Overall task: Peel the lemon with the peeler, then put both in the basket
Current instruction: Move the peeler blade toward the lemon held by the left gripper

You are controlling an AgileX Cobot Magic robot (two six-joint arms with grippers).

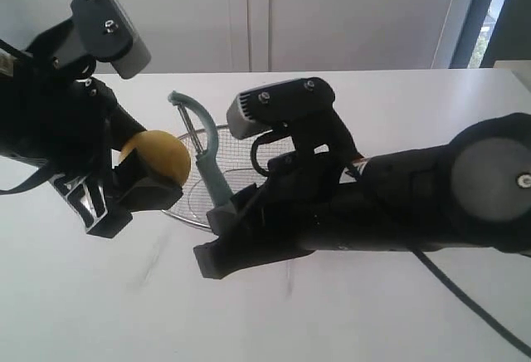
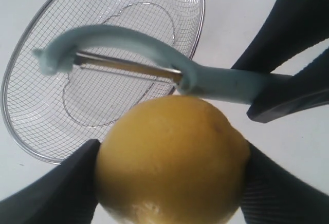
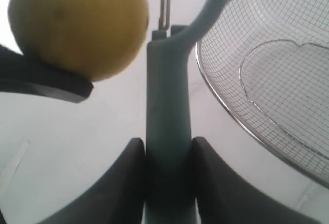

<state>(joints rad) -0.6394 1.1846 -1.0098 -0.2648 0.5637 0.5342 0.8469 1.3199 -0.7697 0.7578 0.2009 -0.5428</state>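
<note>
The yellow lemon (image 1: pixel 158 158) is held above the table, with my left gripper (image 1: pixel 141 181) shut on it; its black fingers (image 2: pixel 56 188) press both sides of the lemon (image 2: pixel 172 157). My right gripper (image 1: pixel 228 212) is shut on the handle of the teal peeler (image 1: pixel 209 150), which stands upright. The peeler's blade (image 2: pixel 123 66) lies just beside the lemon's top, close to touching. In the right wrist view the peeler handle (image 3: pixel 168 121) sits between the fingers (image 3: pixel 128 183), with the lemon (image 3: pixel 77 23) beside it. The wire basket (image 1: pixel 199 204) rests behind both.
The white table (image 1: pixel 124 304) spreads under both arms. The mesh basket (image 2: pixel 103 54) is empty in the left wrist view, and its rim (image 3: pixel 226 111) runs close to the peeler. A white wall stands behind the table.
</note>
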